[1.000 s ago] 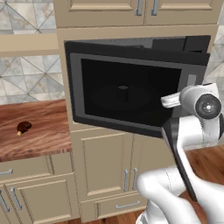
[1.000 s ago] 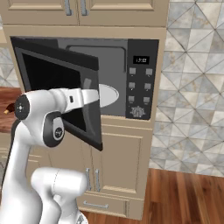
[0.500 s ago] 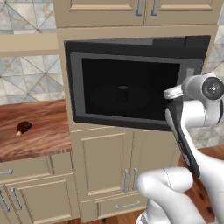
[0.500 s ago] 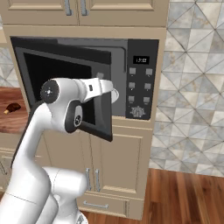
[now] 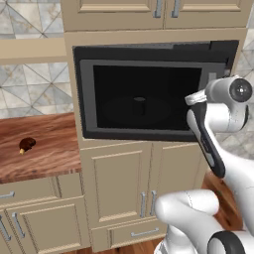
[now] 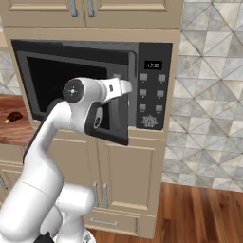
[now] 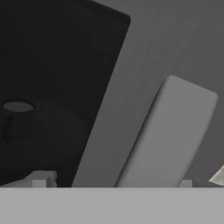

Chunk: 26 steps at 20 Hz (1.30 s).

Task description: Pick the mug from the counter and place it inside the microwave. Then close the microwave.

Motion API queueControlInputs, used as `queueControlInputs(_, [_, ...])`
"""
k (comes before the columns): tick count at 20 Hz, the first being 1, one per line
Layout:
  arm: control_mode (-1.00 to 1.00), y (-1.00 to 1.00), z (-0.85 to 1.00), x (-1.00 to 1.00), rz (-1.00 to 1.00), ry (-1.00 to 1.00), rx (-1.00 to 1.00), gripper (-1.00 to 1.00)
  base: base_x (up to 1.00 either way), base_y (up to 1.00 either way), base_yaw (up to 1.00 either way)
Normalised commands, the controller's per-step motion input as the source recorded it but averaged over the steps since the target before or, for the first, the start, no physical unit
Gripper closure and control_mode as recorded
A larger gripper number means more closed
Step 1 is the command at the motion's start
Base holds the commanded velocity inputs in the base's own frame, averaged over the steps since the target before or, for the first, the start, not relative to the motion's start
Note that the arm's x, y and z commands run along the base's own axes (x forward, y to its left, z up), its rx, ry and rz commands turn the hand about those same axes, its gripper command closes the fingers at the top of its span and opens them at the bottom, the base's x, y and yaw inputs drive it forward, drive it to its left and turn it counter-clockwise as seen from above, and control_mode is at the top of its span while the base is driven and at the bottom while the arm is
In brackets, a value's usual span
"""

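One mug (image 5: 139, 104) sits inside the microwave (image 6: 151, 85), dim behind the nearly shut door (image 5: 144, 96). Gripper (image 6: 124, 86) against the door's handle (image 7: 168, 135); finger spread unreadable.

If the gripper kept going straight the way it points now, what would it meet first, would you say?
Most likely the microwave door's grey bar handle, which fills the space just ahead of the gripper in the hand view. Behind it lies the door frame of the microwave. How close they are is unclear.
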Motion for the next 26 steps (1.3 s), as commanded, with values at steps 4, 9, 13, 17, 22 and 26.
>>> queueControlInputs(4, [-1.00, -0.03, 0.00, 0.45, 0.02, 0.00, 0.00, -1.00, 0.00, 0.00, 0.00])
queueControlInputs(9, [-1.00, -0.01, 0.00, 0.39, 0.01, 0.00, 0.00, -1.00, 0.00, 0.00, 0.00])
queueControlInputs(13, [-1.00, 0.00, 0.00, 0.39, 0.01, 0.00, 0.00, -1.00, 0.00, 0.00, 0.00])
queueControlInputs(17, [-1.00, -0.01, 0.00, 0.39, 0.00, 0.00, 0.00, -1.00, 0.00, 0.00, 0.00])
queueControlInputs(22, [-1.00, 0.00, 0.00, 0.41, 0.00, 0.00, 0.00, -1.00, 0.00, 0.00, 0.00])
queueControlInputs(26, [-1.00, 0.00, 0.00, 0.40, 0.00, 0.00, 0.00, -1.00, 0.00, 0.00, 0.00])
